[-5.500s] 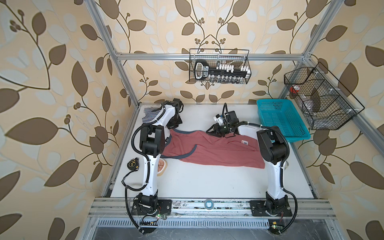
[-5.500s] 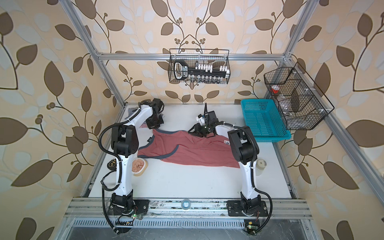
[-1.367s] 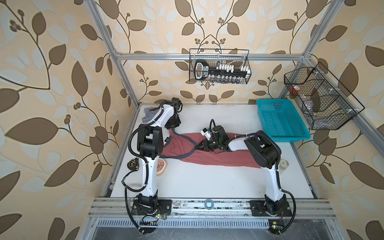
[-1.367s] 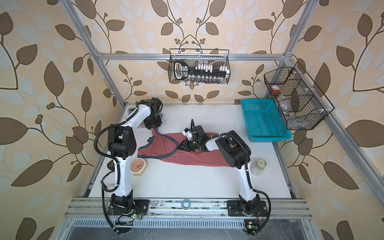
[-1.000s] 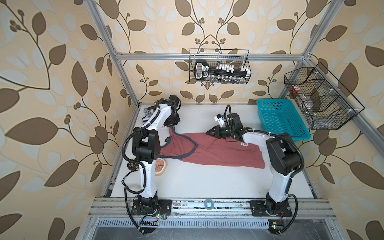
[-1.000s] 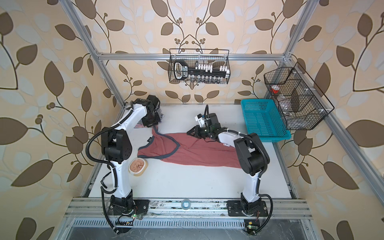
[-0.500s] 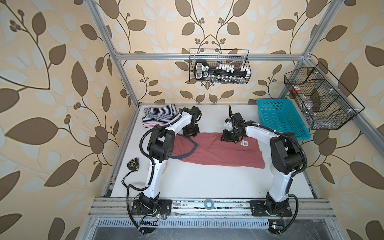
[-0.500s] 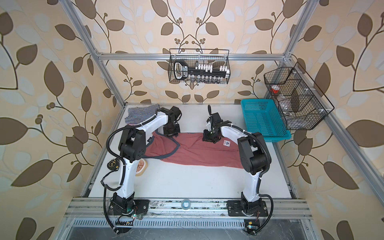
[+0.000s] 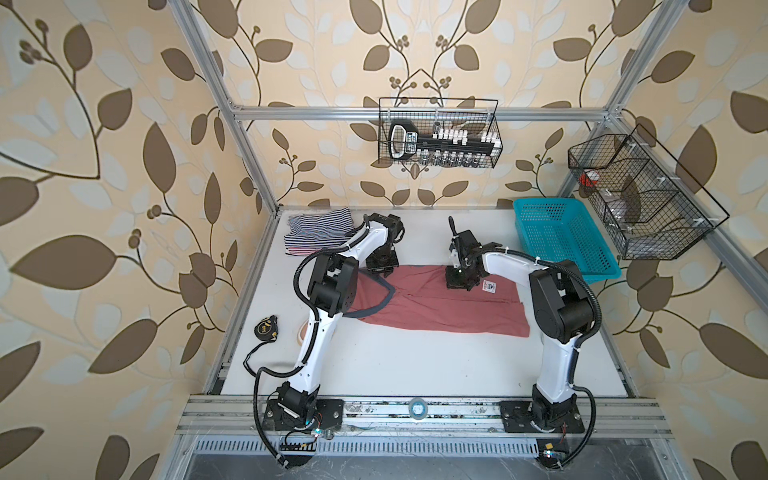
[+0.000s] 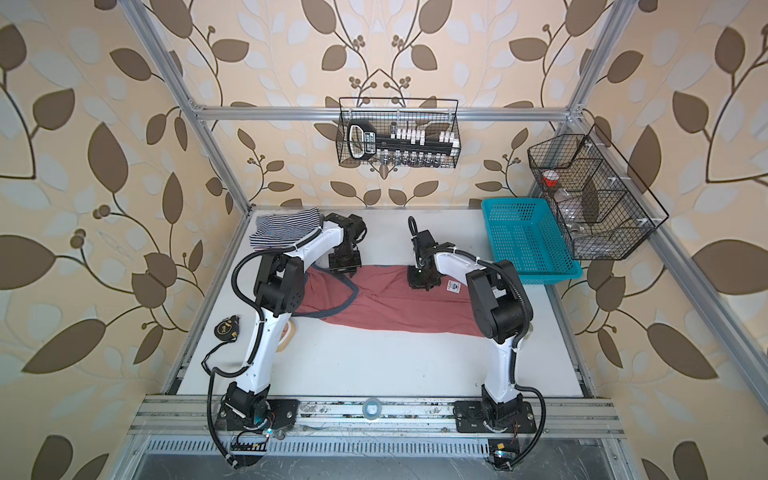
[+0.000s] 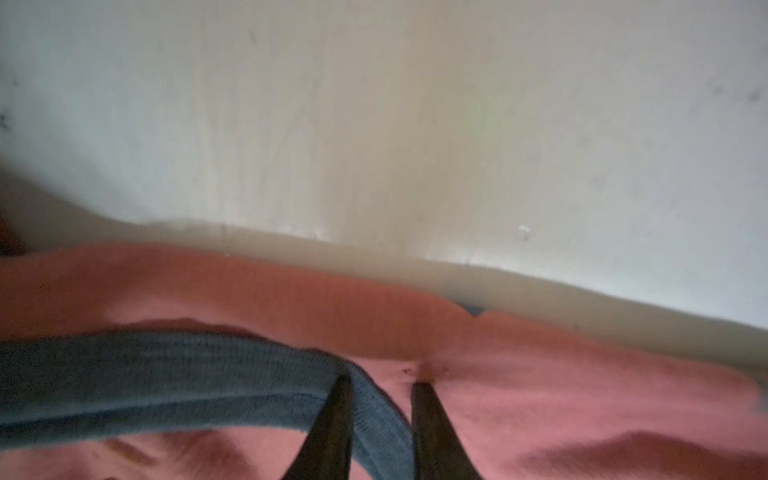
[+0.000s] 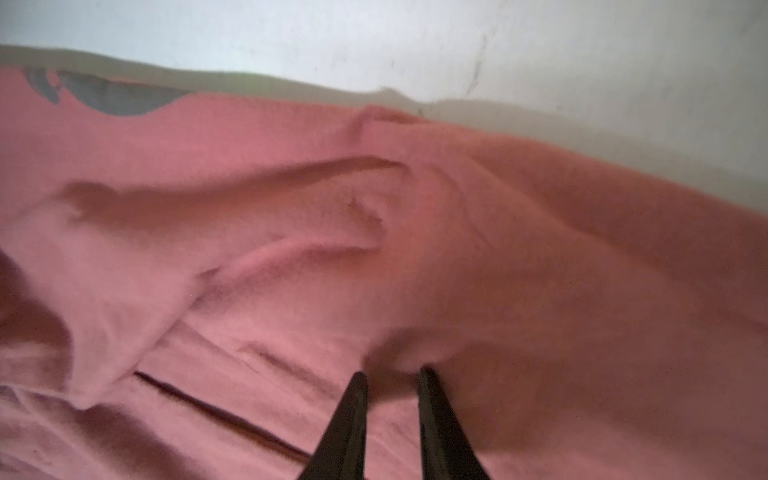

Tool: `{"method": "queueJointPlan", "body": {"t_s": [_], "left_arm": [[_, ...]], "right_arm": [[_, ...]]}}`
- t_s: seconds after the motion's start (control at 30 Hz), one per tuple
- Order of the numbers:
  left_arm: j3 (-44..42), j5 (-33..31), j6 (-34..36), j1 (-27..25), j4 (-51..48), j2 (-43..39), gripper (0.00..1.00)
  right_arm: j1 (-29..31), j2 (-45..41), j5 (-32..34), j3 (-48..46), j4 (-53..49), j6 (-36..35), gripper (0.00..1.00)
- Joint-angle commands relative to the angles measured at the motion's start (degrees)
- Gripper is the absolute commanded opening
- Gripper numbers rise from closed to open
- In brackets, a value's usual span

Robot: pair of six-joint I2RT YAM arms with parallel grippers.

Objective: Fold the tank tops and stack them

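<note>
We see leaf-patterned wallpaper (image 9: 124,124) behind an aluminium frame (image 9: 415,111) enclosing the white tabletop (image 9: 415,361), a wire basket (image 9: 438,133) hanging from the frame's back rail.

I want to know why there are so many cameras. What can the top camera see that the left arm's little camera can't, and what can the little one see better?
Only a top view shows the striped tops piled in the far left corner, the blue basket, the tape measure and both arms. Only the left wrist view shows the left gripper fingertips on the cloth, either side of the grey-blue trim. Both show the dusty red top on the white table.
</note>
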Motion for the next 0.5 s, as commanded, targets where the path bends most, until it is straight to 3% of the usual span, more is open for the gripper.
{"method": "queueJointPlan", "body": {"t_s": [0.0,0.33,0.47], "left_arm": [[4.8,-3.6,0.7,0.5,0.4,6.5,0.26],[20.7,-0.4,1.5,-2.2,1.2,15.9,0.23],[20.6,7.3,0.6,-2.9,9.3,17.2,0.20]], "right_arm": [[0.4,2.7,4.0,-4.0,-6.9,0.3,0.25],[5.0,-0.4,2.0,-12.0,-7.7,5.0,0.24],[6.8,-2.3,-0.1,-17.2,-5.6,7.8,0.25]]}}
